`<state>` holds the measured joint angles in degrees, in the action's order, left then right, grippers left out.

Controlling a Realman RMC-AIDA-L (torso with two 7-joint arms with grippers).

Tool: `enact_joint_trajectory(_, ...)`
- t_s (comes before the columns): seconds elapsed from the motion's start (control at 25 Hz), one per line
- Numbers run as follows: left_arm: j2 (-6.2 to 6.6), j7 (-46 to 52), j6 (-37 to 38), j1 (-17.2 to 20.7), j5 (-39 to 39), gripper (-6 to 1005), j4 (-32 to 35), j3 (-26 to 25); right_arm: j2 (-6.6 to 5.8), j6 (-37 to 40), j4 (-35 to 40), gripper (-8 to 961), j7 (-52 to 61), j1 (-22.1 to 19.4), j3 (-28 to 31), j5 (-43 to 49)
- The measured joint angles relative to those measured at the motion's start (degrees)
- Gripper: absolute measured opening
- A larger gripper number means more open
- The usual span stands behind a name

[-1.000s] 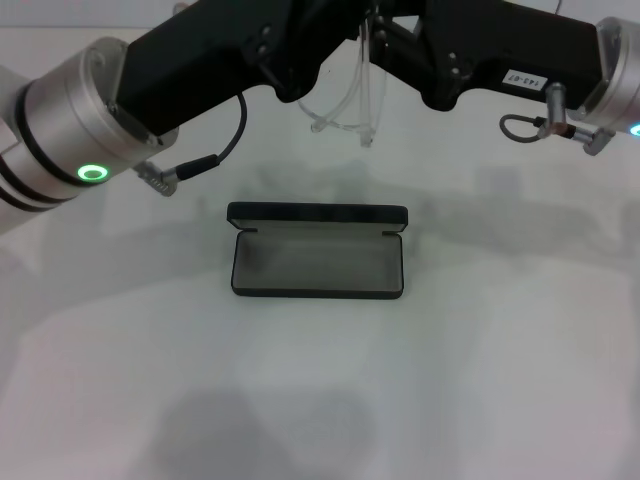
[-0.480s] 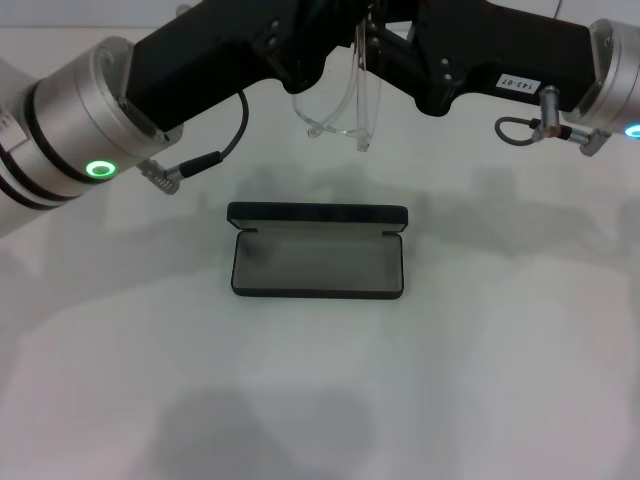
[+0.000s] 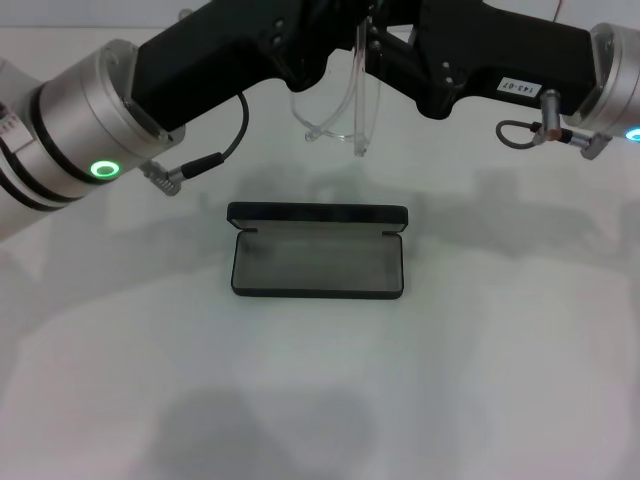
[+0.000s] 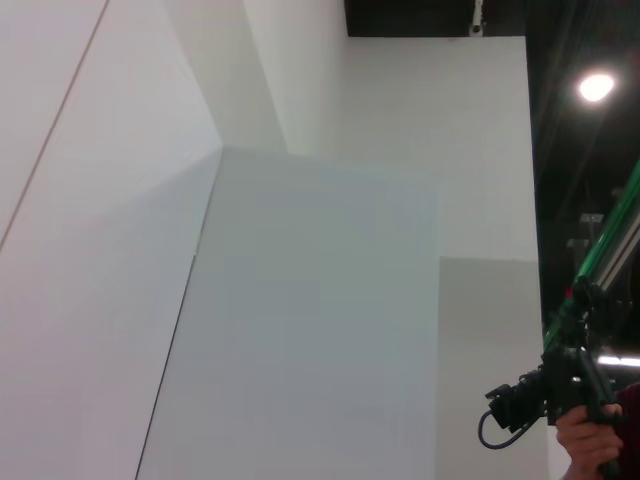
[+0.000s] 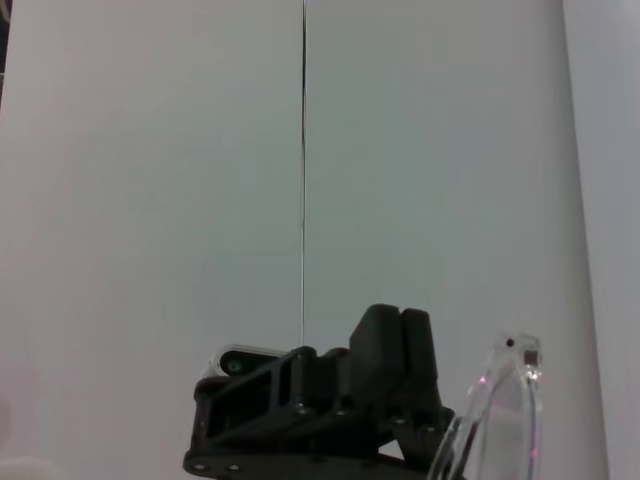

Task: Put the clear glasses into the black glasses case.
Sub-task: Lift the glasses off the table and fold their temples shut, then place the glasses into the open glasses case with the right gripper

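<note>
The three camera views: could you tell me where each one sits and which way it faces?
Head view: on the robot's head, looking down at the table, the open black glasses case and both arms, with the clear glasses held above it.
Left wrist view: faces up at walls; none of the robot shows.
Right wrist view: faces a wall; the left gripper shows.
Shared: the glasses, in the head and right wrist views.

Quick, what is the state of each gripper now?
Left gripper: at the clear glasses, nearly closed.
Right gripper: at the same glasses, state cannot be told.
</note>
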<state>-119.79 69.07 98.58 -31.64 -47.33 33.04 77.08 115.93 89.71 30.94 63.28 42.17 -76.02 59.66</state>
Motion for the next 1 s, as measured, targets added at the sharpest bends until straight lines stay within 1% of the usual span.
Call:
enact_joint_trajectory(0.2,0.21,0.2,1.1,0.1,-0.2,46,0.0,0.3,-0.02,0.0,0.0,120,0.0,-0.8,0.5,-0.4)
enact_joint_trajectory(0.4,0.57,0.6,4.3,0.8,-0.2,46,0.1,0.2,-0.18,0.0,0.0,120,0.0,-1.4,1.0,-0.9)
enact_joint_trajectory(0.48,0.89,0.7,5.3,1.3,-0.2,46,0.1,0.1,-0.29,0.0,0.1,121,0.0,-2.1,1.6,-1.0)
enact_joint_trajectory(0.56,1.53,0.8,6.1,2.2,-0.2,47,0.3,0.1,-0.49,0.0,0.7,121,0.3,-2.6,2.0,-0.7)
enact_joint_trajectory(0.6,2.36,0.9,7.0,3.3,-0.1,47,0.4,-0.4,-0.8,0.0,2.1,121,1.0,-3.3,2.1,0.2)
enact_joint_trajectory(0.64,2.83,0.9,7.5,3.8,-0.1,47,0.5,-0.8,-1.03,0.0,3.3,121,1.8,-3.8,2.2,1.1)
enact_joint_trajectory(0.68,3.3,1.3,8.3,4.5,-0.1,47,0.5,-1.6,-1.66,-0.2,6.5,121,4.1,-5.4,2.2,2.9)
enact_joint_trajectory(0.8,5.01,2.9,10.7,6.6,-0.2,47,0.6,-4.4,-3.04,-1.1,17.3,121,11.7,-9.9,2.2,9.3)
enact_joint_trajectory(0.88,6.49,3.9,12.2,8.1,-0.3,47,0.7,-5.8,-4.06,-1.5,28.8,121,19.3,-13.8,2.2,17.1)
enact_joint_trajectory(0.92,7.2,4.3,12.8,8.9,-0.3,47,0.7,-6.2,-4.19,-1.5,34.8,121,23.0,-15.3,2.2,21.2)
enact_joint_trajectory(0.96,7.83,4.5,13.4,9.5,-0.3,47,0.7,-6.4,-4.18,-1.4,39.3,121,26.1,-16.3,2.2,24.7)
enact_joint_trajectory(1.0,8.31,4.5,13.8,10.1,-0.3,47,0.7,-6.5,-3.9,-0.9,45.8,121,30.9,-17.3,2.1,30.8)
